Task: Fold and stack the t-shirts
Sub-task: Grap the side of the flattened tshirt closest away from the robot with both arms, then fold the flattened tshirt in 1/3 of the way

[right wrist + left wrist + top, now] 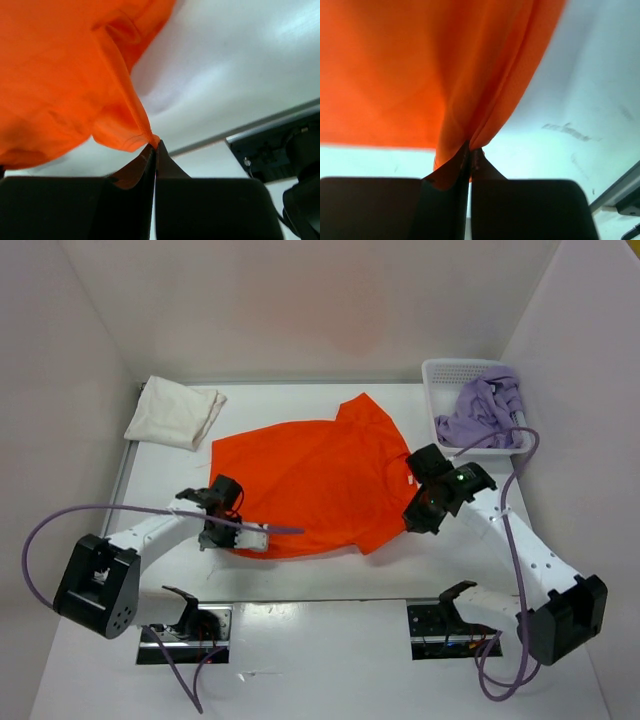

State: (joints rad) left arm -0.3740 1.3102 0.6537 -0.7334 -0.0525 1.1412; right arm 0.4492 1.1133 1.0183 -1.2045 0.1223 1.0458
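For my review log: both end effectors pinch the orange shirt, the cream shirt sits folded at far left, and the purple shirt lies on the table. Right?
No: the purple shirt lies in the basket, not on the table, per the top view. The left end effector and right end effector do pinch the orange shirt; the cream shirt is folded far left.
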